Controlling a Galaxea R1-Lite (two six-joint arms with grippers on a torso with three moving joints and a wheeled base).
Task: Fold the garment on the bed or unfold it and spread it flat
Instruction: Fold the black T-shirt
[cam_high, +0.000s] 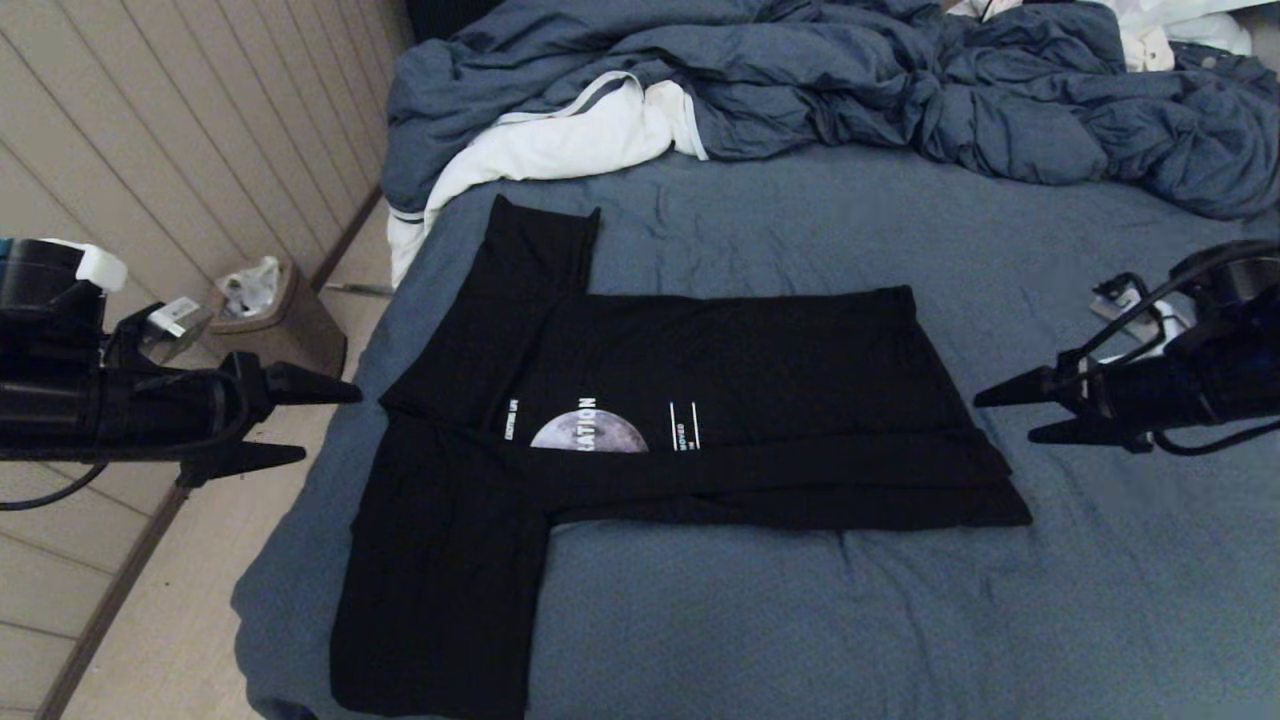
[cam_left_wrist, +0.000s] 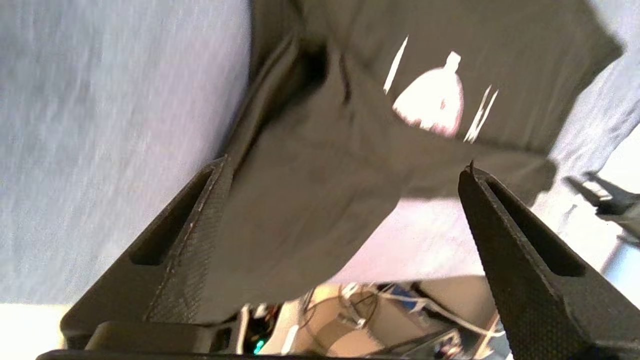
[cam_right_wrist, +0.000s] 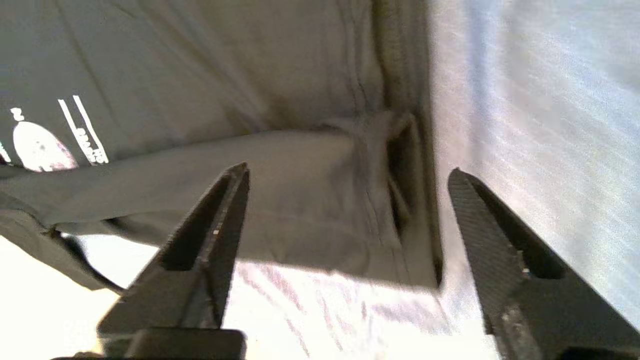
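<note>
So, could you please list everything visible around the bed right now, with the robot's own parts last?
T-shirt: one, black with grey moon print, spread on the bed, near long edge folded over the print.
Bed: one, blue-grey sheet, under the shirt.
Duvet: one, blue-grey, bunched at the far end.
White cloth: one, grey-striped edge, beside the duvet.
Waste bin: one, brown, on the floor left of the bed.
Left gripper: jaws open, off the shirt's left.
Right gripper: jaws open, off the shirt's right.

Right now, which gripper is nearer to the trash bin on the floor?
Left. The left gripper hovers off the bed's left edge, just in front of the trash bin; the right gripper is across the bed, past the garment.
</note>
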